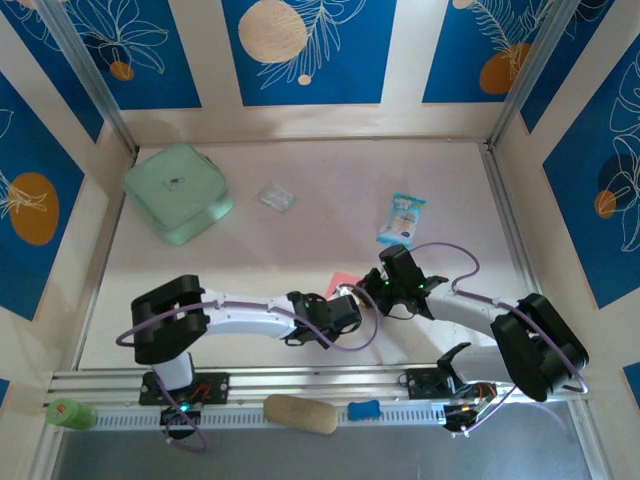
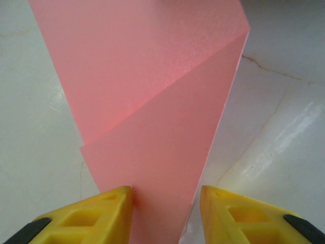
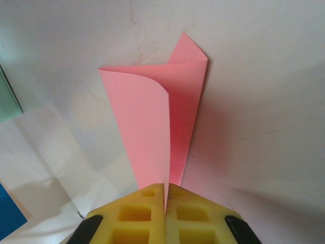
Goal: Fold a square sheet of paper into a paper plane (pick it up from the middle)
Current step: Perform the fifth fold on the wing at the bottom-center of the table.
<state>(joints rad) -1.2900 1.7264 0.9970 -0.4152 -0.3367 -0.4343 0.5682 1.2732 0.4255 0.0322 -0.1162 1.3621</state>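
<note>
**A:** Where is the pink paper (image 1: 343,282)?

**B:** Well apart from the mint-green pouch (image 1: 178,192), to the pouch's right and nearer the arm bases. It sits between the tips of the two arms. I cannot tell whether it rests on the desk (image 1: 330,235) or hangs just above it.

**A:** And the right end effector (image 3: 165,190)?

**B:** Its yellow fingers are pressed together, pinching the narrow end of the paper. From there the sheet widens, and one side curls loosely over the other.

**A:** The left end effector (image 2: 166,195)?

**B:** Spread. The paper's narrow end lies between its two yellow fingers. One finger touches the paper's edge and the other stands just clear of it. A slanting fold line crosses the sheet in that wrist view.
</note>
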